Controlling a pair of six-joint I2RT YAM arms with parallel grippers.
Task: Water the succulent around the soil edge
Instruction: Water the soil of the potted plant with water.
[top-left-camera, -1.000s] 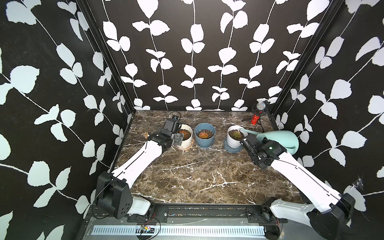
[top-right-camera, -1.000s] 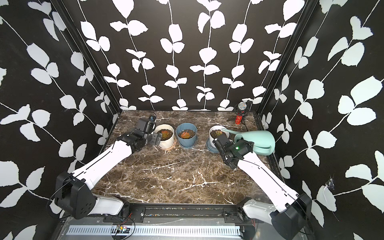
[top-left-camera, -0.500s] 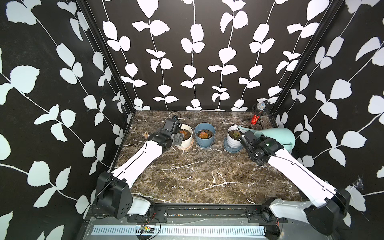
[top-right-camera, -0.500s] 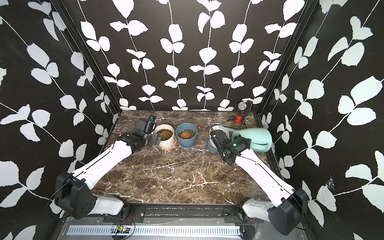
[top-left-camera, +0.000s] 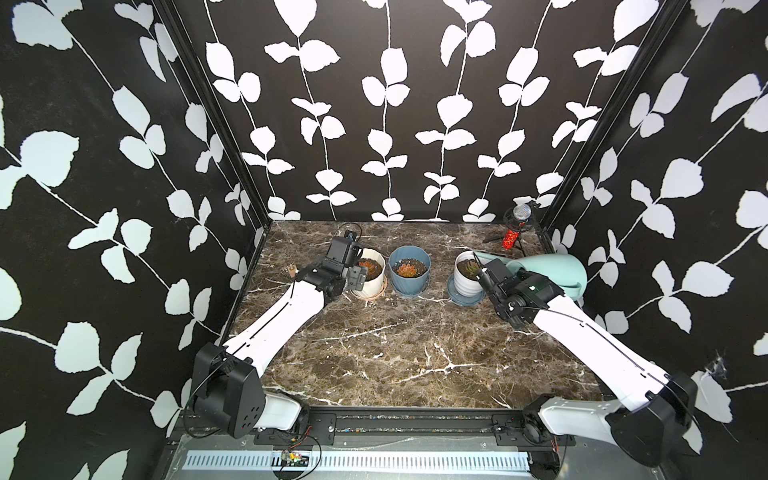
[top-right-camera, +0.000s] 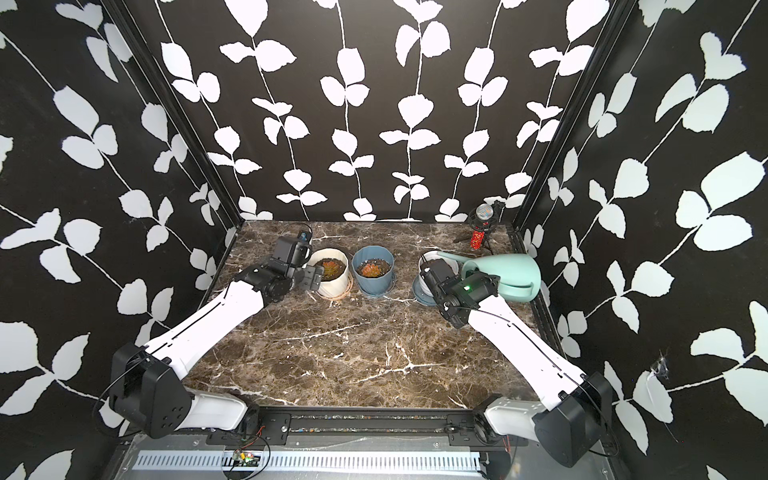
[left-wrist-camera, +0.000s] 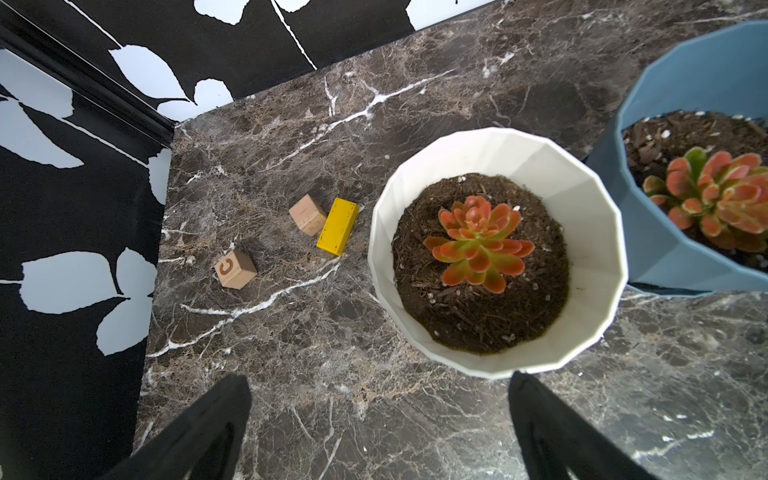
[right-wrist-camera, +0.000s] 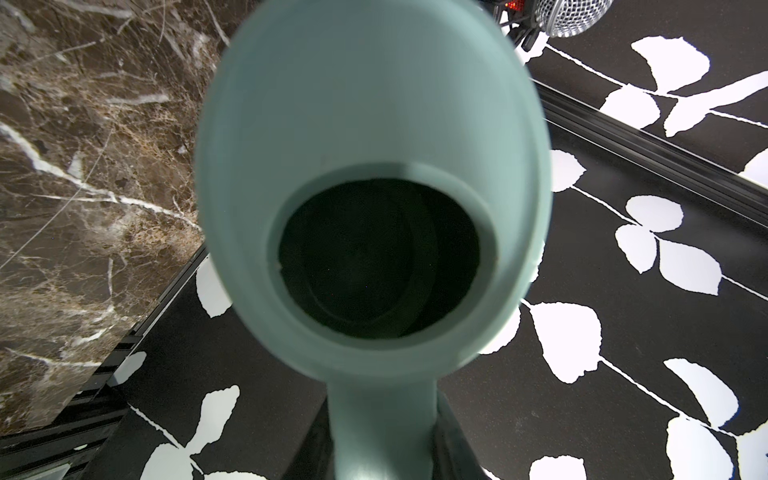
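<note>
Can held at 2 o'clock on the table, spout reaching over the far rim of the ribbed pot at 1 o'clock. The green succulent sits there. No stream can be made out, and soil wetness is too small to judge.

Reads as pour starting or under way; most of the round along the soil edge looks left.

Right gripper clamped on the can's handle. Left gripper spread wide, empty, just beside the white pot at 11 o'clock.
</note>
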